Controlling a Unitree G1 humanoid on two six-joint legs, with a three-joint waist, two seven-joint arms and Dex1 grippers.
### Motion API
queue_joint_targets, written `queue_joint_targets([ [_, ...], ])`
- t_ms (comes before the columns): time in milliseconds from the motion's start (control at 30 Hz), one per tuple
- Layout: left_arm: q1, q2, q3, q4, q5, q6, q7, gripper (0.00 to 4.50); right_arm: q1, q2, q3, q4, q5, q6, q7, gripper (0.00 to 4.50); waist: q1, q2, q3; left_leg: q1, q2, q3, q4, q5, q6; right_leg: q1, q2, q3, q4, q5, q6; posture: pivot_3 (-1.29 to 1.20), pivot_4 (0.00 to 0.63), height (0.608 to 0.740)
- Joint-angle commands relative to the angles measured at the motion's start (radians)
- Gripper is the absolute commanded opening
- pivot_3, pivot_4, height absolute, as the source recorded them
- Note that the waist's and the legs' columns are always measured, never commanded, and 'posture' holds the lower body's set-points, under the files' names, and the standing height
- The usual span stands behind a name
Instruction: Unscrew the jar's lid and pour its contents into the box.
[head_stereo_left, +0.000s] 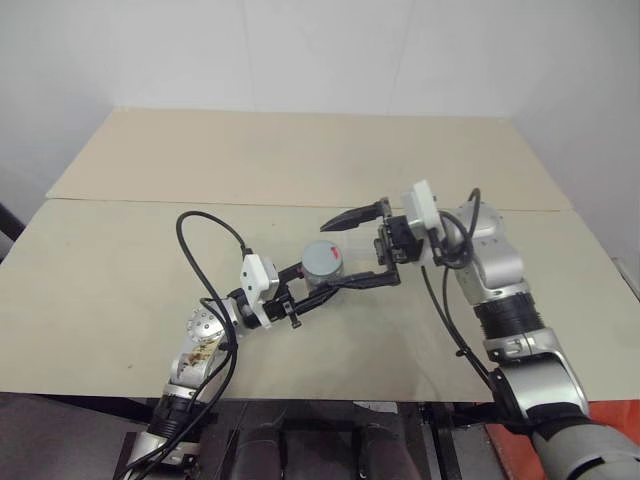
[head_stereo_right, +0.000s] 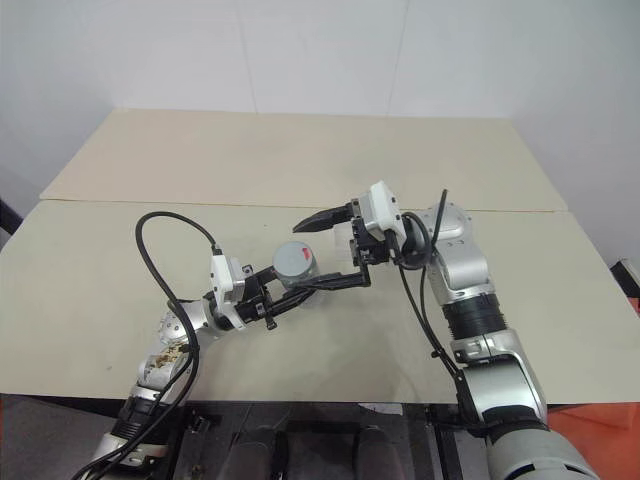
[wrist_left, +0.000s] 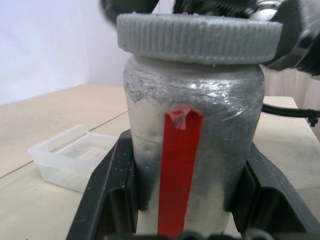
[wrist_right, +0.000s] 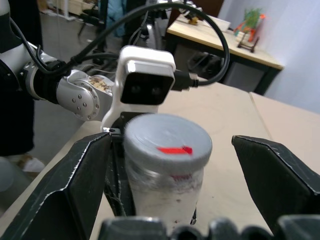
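The left gripper (head_stereo_left: 300, 300) clamps the upright jar (wrist_left: 192, 150), whose lid (wrist_right: 167, 142) sits between the right gripper's (head_stereo_left: 352, 250) spread fingers, untouched.

This looks like a robot lab or workshop. A big plain wooden table (head_stereo_left: 300, 170) stands against bare white walls (head_stereo_left: 300, 50), with almost nothing on it. In the right wrist view, the room behind has a grey floor (wrist_right: 60, 55), another table (wrist_right: 225, 40) with small things on it, like a little orange and green toy or plant (wrist_right: 250, 25), and lots of black cables (wrist_right: 165, 20) hanging about, the way a place for testing machines looks.
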Motion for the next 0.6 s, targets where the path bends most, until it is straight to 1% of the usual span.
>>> queue_joint_targets([
  [33,-0.017,-0.008,0.002,-0.012,0.001,-0.026,0.000,1.93,0.032,-0.009,-0.023,-0.126,0.017,0.043,-0.074,4.48,-0.003,0.000,0.000,0.000,0.000,0.000,0.000,0.000,0.000,0.000,0.000,0.000,0.000,0.000,0.000,0.00,0.150,0.740],
  [167,-0.022,-0.014,0.000,-0.004,0.007,-0.029,-0.002,1.93,0.062,0.002,-0.005,-0.204,-0.011,0.089,-0.173,4.48,-0.004,0.000,0.000,0.000,0.000,0.000,0.000,0.000,0.000,0.000,0.000,0.000,0.000,0.000,0.000,0.00,0.150,0.740],
  [300,-0.028,-0.019,-0.003,0.005,0.011,-0.033,-0.005,1.93,0.066,0.031,0.019,-0.227,-0.054,0.120,-0.277,4.48,-0.004,0.000,0.000,0.000,0.000,0.000,0.000,0.000,0.000,0.000,0.000,0.000,0.000,0.000,0.000,0.00,0.150,0.740],
  [600,-0.032,-0.027,-0.004,0.016,0.015,-0.046,-0.003,1.93,0.067,0.026,0.035,-0.223,-0.067,0.127,-0.306,4.48,0.000,0.000,0.000,0.000,0.000,0.000,0.000,0.000,0.000,0.000,0.000,0.000,0.000,0.000,0.000,0.00,0.150,0.740],
])
